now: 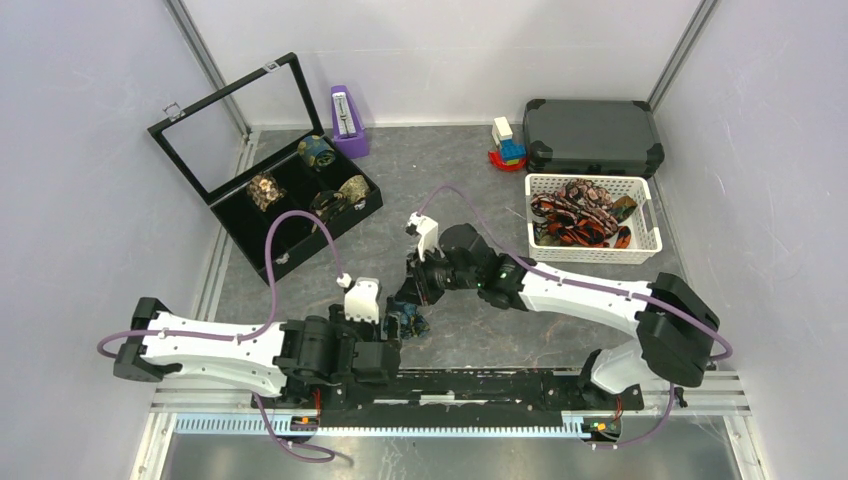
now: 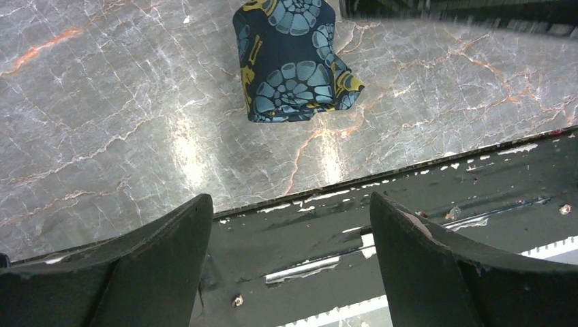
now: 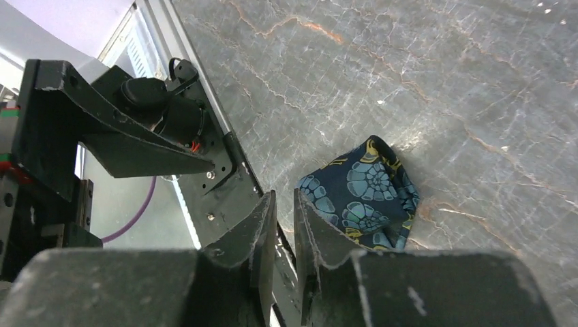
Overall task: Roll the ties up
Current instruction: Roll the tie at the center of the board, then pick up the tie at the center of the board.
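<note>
Tie (image 2: pixel 293 68) free; L fingers (image 2: pixel 157 266) wide; R fingers (image 3: pixel 259 235) near-shut, prob. empty

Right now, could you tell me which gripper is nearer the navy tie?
Right. The right gripper sits just beside the navy tie; the left gripper hangs only a little farther from it.

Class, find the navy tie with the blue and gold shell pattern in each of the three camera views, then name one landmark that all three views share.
Top external: the navy tie lies just left of centre, in the lower half.
Left wrist: the navy tie is at top centre, partly cut off by the upper edge.
Right wrist: the navy tie is right of centre, in the lower half.
Shared landmark: the grey marbled tabletop it lies on.
</note>
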